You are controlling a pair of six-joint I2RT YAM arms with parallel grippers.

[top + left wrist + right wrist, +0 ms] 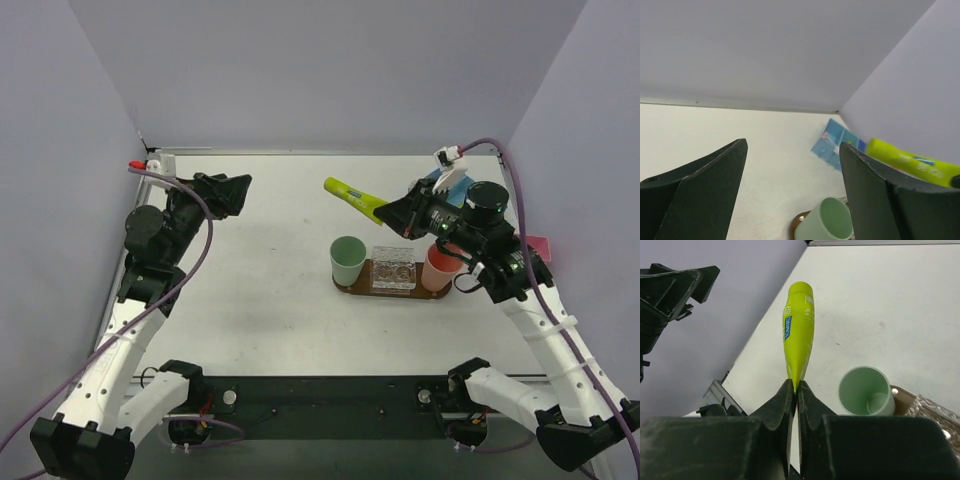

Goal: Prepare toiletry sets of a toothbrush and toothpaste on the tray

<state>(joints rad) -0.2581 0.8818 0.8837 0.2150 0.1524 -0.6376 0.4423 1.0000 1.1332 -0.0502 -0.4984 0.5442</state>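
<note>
Top view: your right gripper is clamped on the flat end of one toothpaste tube. The tube is up in the air, beyond the tray, w/ its cap end pointing far-left. The tray carries a mint cup, a clear box and an orange cup. No tube or toothbrush shows in or on them, so I'd judge no set is done yet. Your left gripper hangs well apart from the tray. Left wrist view: its jaws stand wide apart, nothing btwn them. Right wrist view: jaws pinched on the tube's crimp, and the mint cup below looks empty. Left to do, I'd say: place this tube, add a brush, repeat for the other sets.
</note>
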